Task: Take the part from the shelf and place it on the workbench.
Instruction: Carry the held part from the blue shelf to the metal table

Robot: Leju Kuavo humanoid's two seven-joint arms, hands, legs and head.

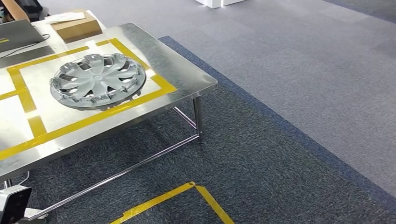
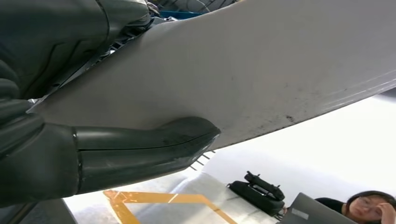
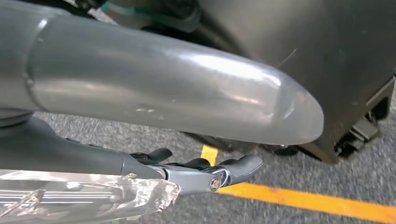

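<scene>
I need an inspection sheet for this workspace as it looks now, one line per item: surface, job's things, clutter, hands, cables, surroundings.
Surface: steel workbench marked with yellow tape rectangles.
Job's things: silver wheel cover lies flat inside a taped rectangle, no hand on it; a pale grey part is at the left hand.
Clutter: cardboard box with paper on it, laptop, black controller.
Hands: left hand grips the pale grey part, thumb pressed on its face; right hand holds nothing, fingers extended above the floor.
Cables: thin dark cable beside the laptop.
Surroundings: grey carpet with yellow floor tape; a person sits behind the bench.
</scene>
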